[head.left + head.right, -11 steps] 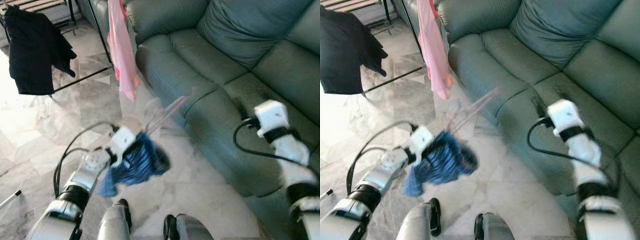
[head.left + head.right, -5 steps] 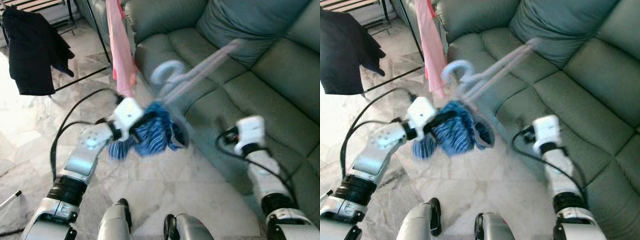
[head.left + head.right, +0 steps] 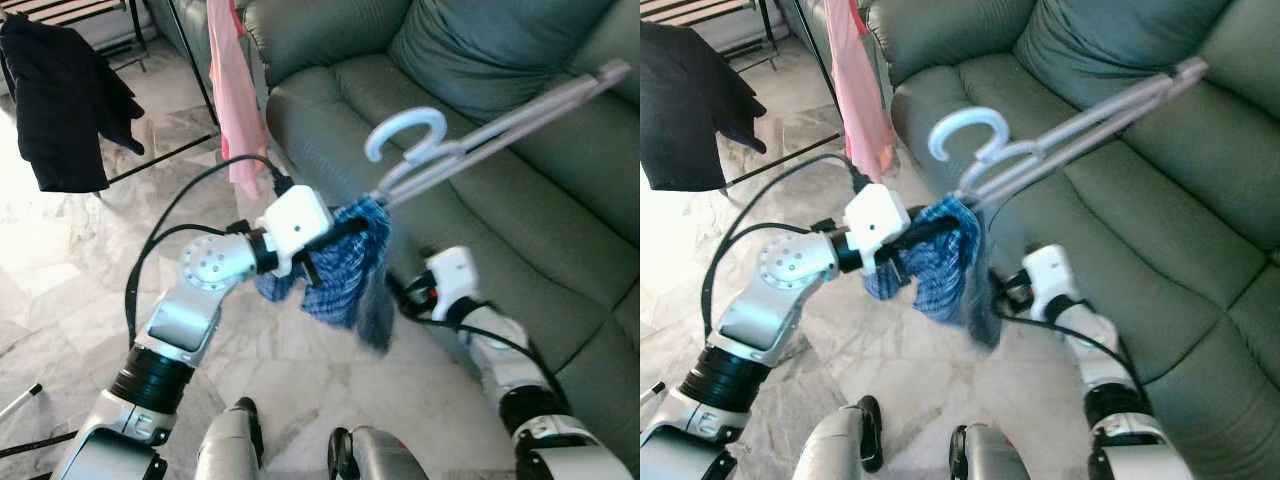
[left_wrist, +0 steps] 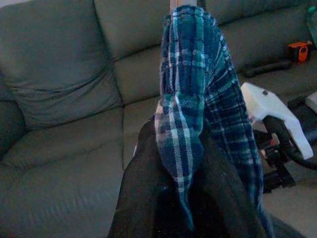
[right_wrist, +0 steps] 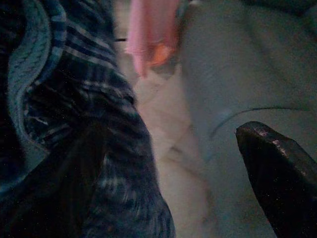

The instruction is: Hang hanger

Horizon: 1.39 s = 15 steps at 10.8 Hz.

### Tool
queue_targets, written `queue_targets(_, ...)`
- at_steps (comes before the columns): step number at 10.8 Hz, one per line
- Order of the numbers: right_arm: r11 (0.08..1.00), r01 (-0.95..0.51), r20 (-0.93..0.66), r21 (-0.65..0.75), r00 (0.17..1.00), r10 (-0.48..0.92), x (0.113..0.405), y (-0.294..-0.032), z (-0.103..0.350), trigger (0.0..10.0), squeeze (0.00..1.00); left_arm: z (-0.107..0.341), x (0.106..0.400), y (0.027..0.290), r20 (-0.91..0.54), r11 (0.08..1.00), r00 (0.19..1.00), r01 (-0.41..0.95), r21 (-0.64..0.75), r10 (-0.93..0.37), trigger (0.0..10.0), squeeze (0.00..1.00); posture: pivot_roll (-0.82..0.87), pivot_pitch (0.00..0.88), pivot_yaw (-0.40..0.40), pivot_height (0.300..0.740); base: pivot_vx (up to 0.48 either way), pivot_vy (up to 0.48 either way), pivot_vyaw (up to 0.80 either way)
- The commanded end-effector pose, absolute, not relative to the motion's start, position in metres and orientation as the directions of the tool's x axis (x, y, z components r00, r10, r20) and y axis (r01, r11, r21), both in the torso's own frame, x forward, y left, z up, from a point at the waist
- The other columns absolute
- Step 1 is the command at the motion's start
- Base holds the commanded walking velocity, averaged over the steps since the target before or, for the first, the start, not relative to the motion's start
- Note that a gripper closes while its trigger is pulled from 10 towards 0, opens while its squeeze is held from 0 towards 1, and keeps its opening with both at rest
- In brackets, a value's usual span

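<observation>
A pale grey hanger (image 3: 440, 150) with a blue plaid garment (image 3: 345, 270) draped on it is held up in front of the sofa, hook upward and its long bar slanting toward the upper right. My left gripper (image 3: 345, 228) is shut on the hanger through the cloth; in the left wrist view the plaid garment (image 4: 198, 99) bunches over its black fingers (image 4: 138, 198). My right gripper (image 3: 403, 296) sits low, just right of the hanging cloth, and is open. In the right wrist view one black finger (image 5: 277, 173) shows beside the plaid garment (image 5: 74, 124).
A grey-green sofa (image 3: 500, 60) takes up the right side. At the back left stands a black-framed drying rack (image 3: 195, 60) with a black garment (image 3: 60, 100) and a pink garment (image 3: 235, 90). Marble floor (image 3: 60, 290) lies underneath, with my feet at the bottom edge.
My left arm has swung the hanger and plaid garment up and to the right, so the hook now stands high. My right arm has come down and leftward, close to the cloth.
</observation>
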State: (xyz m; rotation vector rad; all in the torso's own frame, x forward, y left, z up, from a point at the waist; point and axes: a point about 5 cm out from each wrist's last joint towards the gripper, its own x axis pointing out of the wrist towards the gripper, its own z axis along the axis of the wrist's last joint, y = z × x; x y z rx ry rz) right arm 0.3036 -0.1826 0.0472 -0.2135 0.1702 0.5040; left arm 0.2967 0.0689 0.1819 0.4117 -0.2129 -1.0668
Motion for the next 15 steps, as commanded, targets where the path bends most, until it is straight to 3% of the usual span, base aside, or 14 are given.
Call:
queue_targets(1,0.838,-0.527,-0.23,-0.142,0.841,0.49,0.305,-0.179,0.048,10.0,0.0,0.193,0.291,0.062,0.011,0.407,0.448,0.803,0.436,-0.894,0.0,0.0,-0.01,0.165,-0.038,0.74,0.0,0.0,0.0)
queue_targets(3,0.794,-0.596,-0.221,-0.118,0.796,0.564,0.308,-0.162,0.051,10.0,0.0,0.203,0.292,0.053,0.059,0.447,0.464,0.803,0.394,-0.884,0.0,0.0,0.0,0.167,-0.04,0.74,0.0,0.0,0.0)
queue_targets(6,0.814,-0.557,-0.129,-0.162,0.83,0.543,0.314,-0.163,0.068,10.0,0.0,0.184,0.298,0.057,-0.001,0.469,0.514,0.784,0.407,-0.858,0.0,0.0,-0.01,0.173,-0.041,0.74,0.0,0.0,0.0)
queue_targets(8,0.823,-0.515,-0.123,-0.242,0.857,0.5,0.306,-0.171,0.067,10.0,0.0,0.165,0.32,0.076,-0.027,0.6,0.691,0.646,0.471,-0.723,0.0,0.0,-0.02,0.178,-0.041,0.74,0.0,0.0,0.0)
queue_targets(9,0.838,-0.494,-0.109,-0.231,0.869,0.482,0.302,-0.172,0.065,10.0,0.0,0.163,0.325,0.082,-0.016,0.647,0.733,0.611,0.455,-0.68,0.0,0.0,-0.02,0.181,-0.04,0.74,0.0,0.0,0.0)
queue_targets(10,0.843,-0.469,-0.098,-0.264,0.882,0.46,0.299,-0.175,0.065,10.0,0.0,0.165,0.325,0.082,0.005,0.658,0.733,0.606,0.447,-0.68,0.8,0.0,-0.02,0.182,-0.04,0.74,0.0,0.0,0.0)
queue_targets(12,0.901,-0.312,0.03,-0.303,0.941,0.336,0.311,-0.187,0.086,10.0,0.0,0.162,0.327,0.082,0.014,0.666,0.74,0.596,0.449,-0.673,0.0,0.0,-0.03,0.181,-0.041,0.74,0.0,0.0,0.0)
queue_targets(14,0.901,-0.329,0.006,-0.284,0.939,0.345,0.313,-0.185,0.084,10.0,0.0,0.172,0.323,0.072,0.056,0.666,0.72,0.606,0.435,-0.692,0.0,0.0,-0.02,0.182,-0.046,0.74,0.0,0.0,0.0)
queue_targets(15,0.901,-0.327,-0.001,-0.285,0.94,0.341,0.317,-0.182,0.084,10.0,0.0,0.182,0.32,0.065,0.095,0.676,0.708,0.614,0.408,-0.7,0.9,0.0,-0.02,0.181,-0.049,0.74,0.0,0.0,0.0)
